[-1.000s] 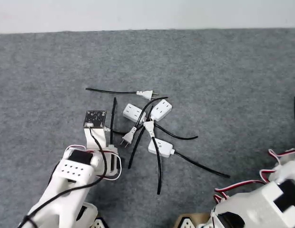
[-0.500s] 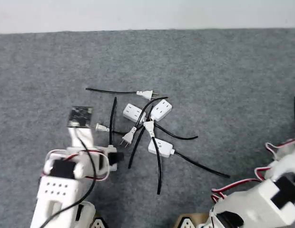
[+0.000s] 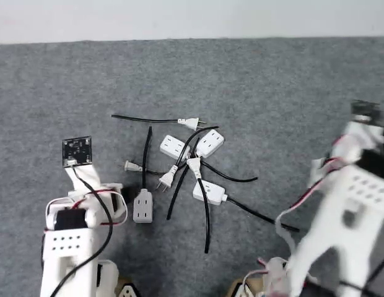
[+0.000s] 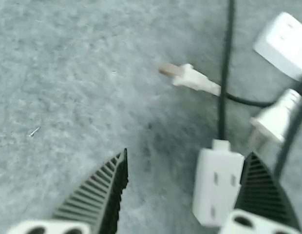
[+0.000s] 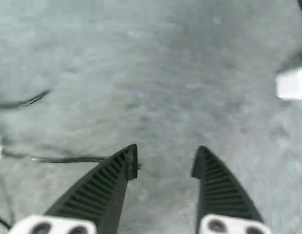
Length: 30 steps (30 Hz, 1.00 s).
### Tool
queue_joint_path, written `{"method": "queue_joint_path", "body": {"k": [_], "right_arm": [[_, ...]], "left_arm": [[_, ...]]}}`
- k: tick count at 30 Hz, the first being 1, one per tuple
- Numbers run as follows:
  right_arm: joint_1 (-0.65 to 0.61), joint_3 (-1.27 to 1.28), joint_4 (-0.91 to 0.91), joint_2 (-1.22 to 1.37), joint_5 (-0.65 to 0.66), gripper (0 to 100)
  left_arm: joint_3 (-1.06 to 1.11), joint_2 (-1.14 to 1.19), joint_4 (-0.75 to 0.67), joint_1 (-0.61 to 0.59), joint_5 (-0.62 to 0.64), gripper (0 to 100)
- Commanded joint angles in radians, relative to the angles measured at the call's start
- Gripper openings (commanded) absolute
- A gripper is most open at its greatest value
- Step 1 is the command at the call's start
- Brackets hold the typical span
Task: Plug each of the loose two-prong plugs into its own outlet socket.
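Judged to be at first pick-up, with no plug seated yet. Finds the left end effector (image 4: 186, 161) spread wide, empty, low over the bench (image 3: 291, 80), the nearest outlet socket (image 4: 217, 187) just beside one finger and a loose plug (image 4: 190, 77) near beyond. Finds the right end effector (image 5: 167, 149) moderately open, empty, over bare bench. Calls next for centring on the socket, closing, then aligning prongs to slots.

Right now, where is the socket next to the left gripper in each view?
High view: socket lower left of centre, its cord running up.
Left wrist view: socket beside one finger of the open left gripper.
Right wrist view: a white block at the edge, which I cannot match to it.
Shared landmark: the loose plug just past the socket, beside its cord.
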Motion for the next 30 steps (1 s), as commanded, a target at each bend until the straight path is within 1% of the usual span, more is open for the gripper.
{"method": "queue_joint_path", "body": {"k": [1, 6, 10, 16, 20, 24, 26, 30], "right_arm": [[-0.199, 0.081, 0.007, -0.140, -0.015, 13.6], [-0.420, 0.189, -0.031, -0.147, -0.114, 13.6], [-0.582, 0.247, -0.074, -0.151, -0.166, 13.3], [-0.825, 0.264, -0.021, -0.147, -0.167, 13.6], [-0.980, 0.296, -0.047, -0.145, -0.178, 13.6], [-1.076, 0.331, -0.107, -0.145, -0.233, 13.7], [-1.096, 0.339, -0.125, -0.145, -0.241, 13.7], [-1.095, 0.345, -0.131, -0.143, -0.241, 13.7]], "left_arm": [[-0.012, 0.078, -0.097, -0.061, 0.000, 34], [-0.012, 0.173, -0.201, -0.120, 0.040, 34], [-0.013, 0.207, -0.213, -0.114, 0.038, 34], [-0.008, 0.207, -0.212, -0.114, 0.037, 34], [-0.007, 0.209, -0.213, -0.114, 0.035, 34], [-0.007, 0.209, -0.213, -0.114, 0.035, 34], [-0.007, 0.210, -0.213, -0.114, 0.035, 34], [-0.007, 0.212, -0.213, -0.114, 0.035, 34]]}}
